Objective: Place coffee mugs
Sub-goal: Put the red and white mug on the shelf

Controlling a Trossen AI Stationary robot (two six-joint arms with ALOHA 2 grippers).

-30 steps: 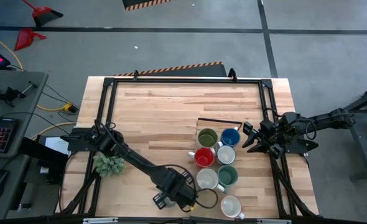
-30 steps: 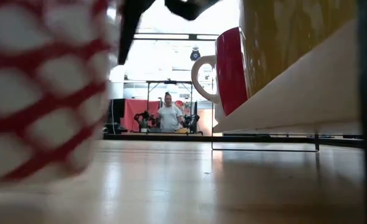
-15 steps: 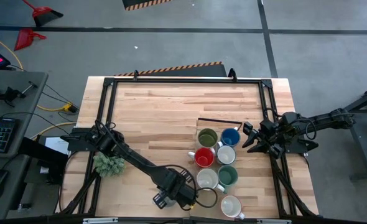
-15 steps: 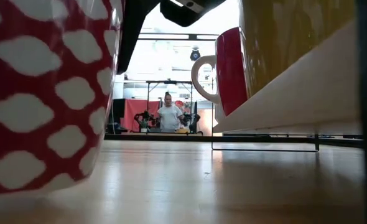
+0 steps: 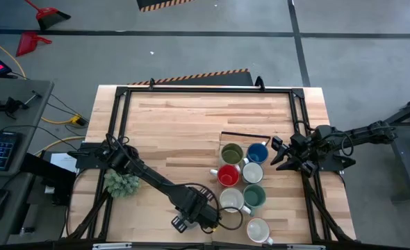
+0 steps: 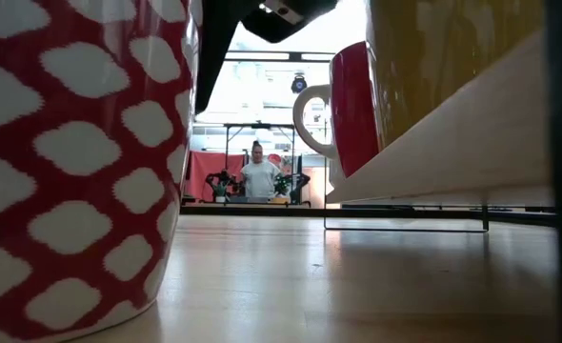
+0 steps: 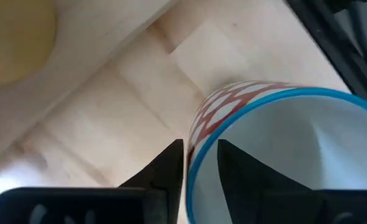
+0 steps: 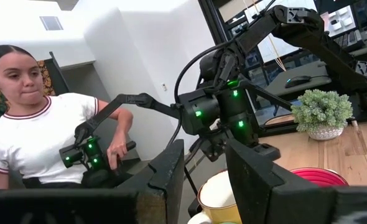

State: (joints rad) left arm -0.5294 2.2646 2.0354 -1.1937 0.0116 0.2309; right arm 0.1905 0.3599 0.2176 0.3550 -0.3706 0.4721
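A red mug with white spots and a blue rim (image 6: 71, 162) stands upright on its base on the wood table, near the front edge. My left gripper (image 7: 200, 152) points down over it, open. One finger is outside the rim and one inside, with a sliver of gap on each side. In the high view the gripper (image 5: 194, 212) covers this mug. Several other mugs stand grouped to its right: olive (image 5: 231, 153), blue (image 5: 258, 153), red (image 5: 228, 176), teal (image 5: 254, 196) and white ones (image 5: 231, 200). My right gripper (image 8: 205, 180) waits open at the table's right edge (image 5: 281, 154).
A bushy green plant (image 5: 121, 184) sits at the table's left. A thin dark frame (image 5: 245, 135) lies behind the mug group. The far half of the table (image 5: 205, 111) is bare wood. A person (image 8: 34, 137) sits beyond the table, holding hand controls.
The spotted mug has come down the last bit and now stands still on the table. It was blurred and higher in the low view a second ago.
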